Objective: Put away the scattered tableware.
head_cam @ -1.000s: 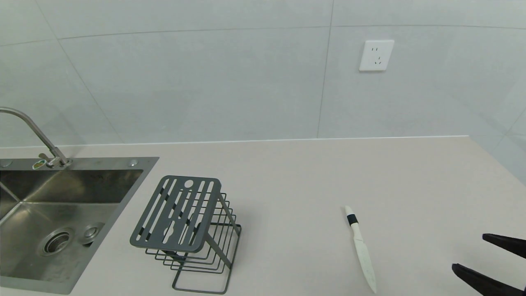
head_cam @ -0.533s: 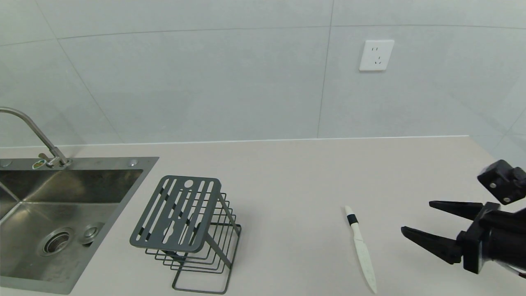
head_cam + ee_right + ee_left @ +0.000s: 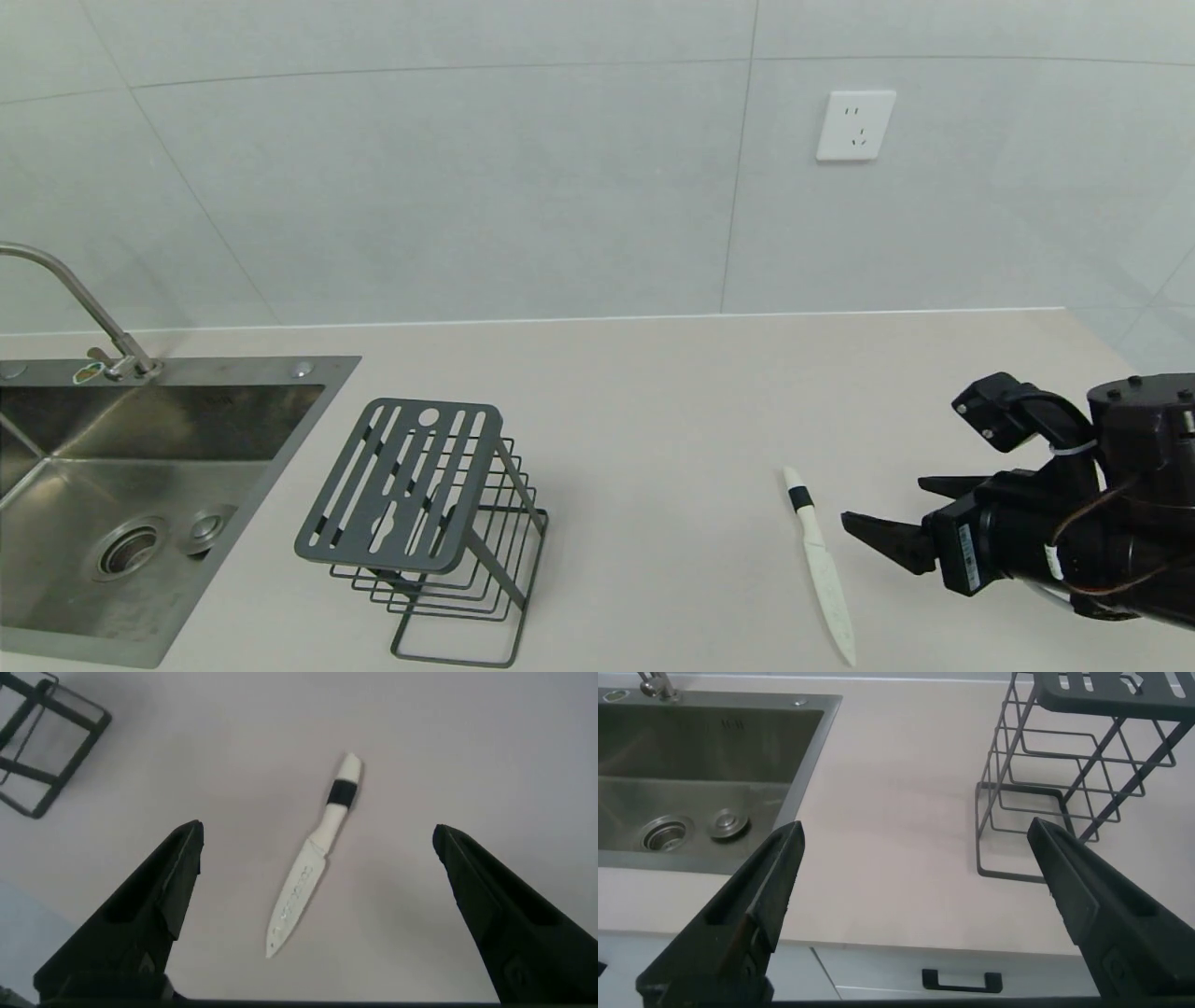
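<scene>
A white knife point(image 3: 820, 562) with a black band near its handle end lies flat on the beige counter, blade toward the front edge; the right wrist view has the knife point(image 3: 316, 854) between the finger silhouettes. A dark grey wire knife rack point(image 3: 428, 523) with a slotted top stands left of centre, near the sink. My right gripper point(image 3: 885, 513) hangs open just right of the knife, fingers pointing at it, holding nothing. My left gripper point(image 3: 915, 849) is open above the counter's front edge, between the sink and the rack's base point(image 3: 1064, 784).
A steel sink point(image 3: 112, 504) with a faucet point(image 3: 84, 308) occupies the left of the counter. A wall socket point(image 3: 855, 125) is on the tiled wall behind. The counter's right edge runs close behind the right arm.
My right arm has come in from the lower right edge and moved left toward the knife, fingers still open. The knife and rack have not moved.
</scene>
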{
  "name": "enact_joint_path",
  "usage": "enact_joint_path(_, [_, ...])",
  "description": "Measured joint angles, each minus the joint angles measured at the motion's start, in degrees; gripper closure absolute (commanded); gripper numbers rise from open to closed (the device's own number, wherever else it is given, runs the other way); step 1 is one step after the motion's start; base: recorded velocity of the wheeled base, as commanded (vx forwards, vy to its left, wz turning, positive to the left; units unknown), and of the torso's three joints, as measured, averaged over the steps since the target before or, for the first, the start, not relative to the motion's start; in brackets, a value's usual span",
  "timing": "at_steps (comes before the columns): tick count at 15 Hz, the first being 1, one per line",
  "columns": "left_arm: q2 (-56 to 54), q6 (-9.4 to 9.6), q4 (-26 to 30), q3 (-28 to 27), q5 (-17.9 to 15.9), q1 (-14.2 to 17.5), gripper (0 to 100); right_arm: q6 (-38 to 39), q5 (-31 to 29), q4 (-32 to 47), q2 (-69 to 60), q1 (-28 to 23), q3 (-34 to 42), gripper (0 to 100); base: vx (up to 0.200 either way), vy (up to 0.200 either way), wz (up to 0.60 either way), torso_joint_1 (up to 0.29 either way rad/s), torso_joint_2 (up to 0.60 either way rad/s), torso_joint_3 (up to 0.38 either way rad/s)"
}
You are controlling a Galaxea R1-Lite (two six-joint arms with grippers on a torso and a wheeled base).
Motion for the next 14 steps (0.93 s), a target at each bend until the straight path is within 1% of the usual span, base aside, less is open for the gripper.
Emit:
enact_joint_path(2, [0.0,0.0,0.0,0.0,0.0,0.0,0,0.3,-1.0,0.5,1.6,0.9,-0.2,0,0.0,0.0,0.0,0.0,0.0,0.0])
enact_joint_path(5, [0.0,-0.01,0.0,0.0,0.0,0.0,0,3.0,-2.5,2.5,3.7,1.4,-0.6,0,0.0,0.0,0.0,0.0,0.0,0.0])
enact_joint_path(7, [0.0,0.0,0.0,0.0,0.0,0.0,0,6.1,-2.9,8.1,5.3,2.3,-2.3,0,0.0,0.0,0.0,0.0,0.0,0.0])
enact_joint_path(8, [0.0,0.0,0.0,0.0,0.0,0.0,0,7.1,-3.1,8.8,6.6,2.9,-3.2,0,0.0,0.0,0.0,0.0,0.0,0.0])
enact_joint_path(12, [0.0,-0.09,0.0,0.0,0.0,0.0,0,7.6,-5.5,9.0,12.1,6.1,-4.9,0,0.0,0.0,0.0,0.0,0.0,0.0])
enact_joint_path(14, [0.0,-0.11,0.0,0.0,0.0,0.0,0,7.6,-7.9,7.5,15.4,6.9,-5.4,0,0.0,0.0,0.0,0.0,0.0,0.0])
